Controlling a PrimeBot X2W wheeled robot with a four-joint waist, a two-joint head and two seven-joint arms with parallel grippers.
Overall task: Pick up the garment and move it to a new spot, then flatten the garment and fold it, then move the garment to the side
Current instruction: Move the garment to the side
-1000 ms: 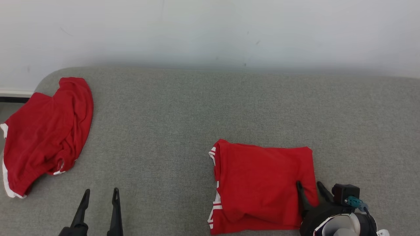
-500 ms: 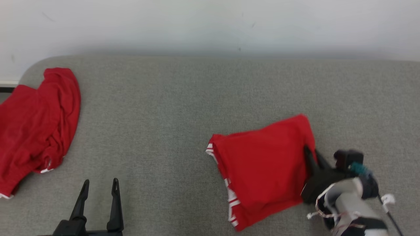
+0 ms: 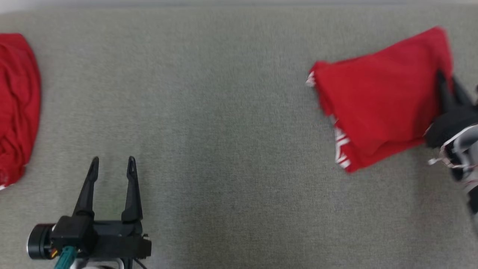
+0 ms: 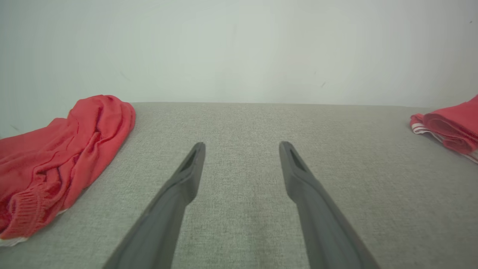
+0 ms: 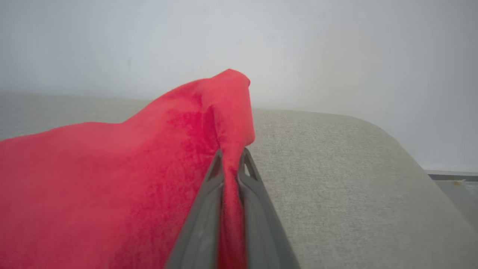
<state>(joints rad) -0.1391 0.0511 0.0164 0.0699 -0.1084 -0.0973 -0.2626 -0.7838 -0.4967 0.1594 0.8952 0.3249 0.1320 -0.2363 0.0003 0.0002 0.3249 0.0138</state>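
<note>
Folded red garment (image 3: pixel 377 101) at the far right of the grey upholstered surface (image 3: pixel 231 112), right end effector (image 3: pixel 448 76) pinching its raised right edge, left end effector (image 3: pixel 113 160) spread and empty at the front left, crumpled red cloth (image 3: pixel 16 104) at the left edge.

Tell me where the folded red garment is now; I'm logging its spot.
Head view, upper right of the grey surface: the folded red garment, its right edge pinched by the right gripper.
</note>
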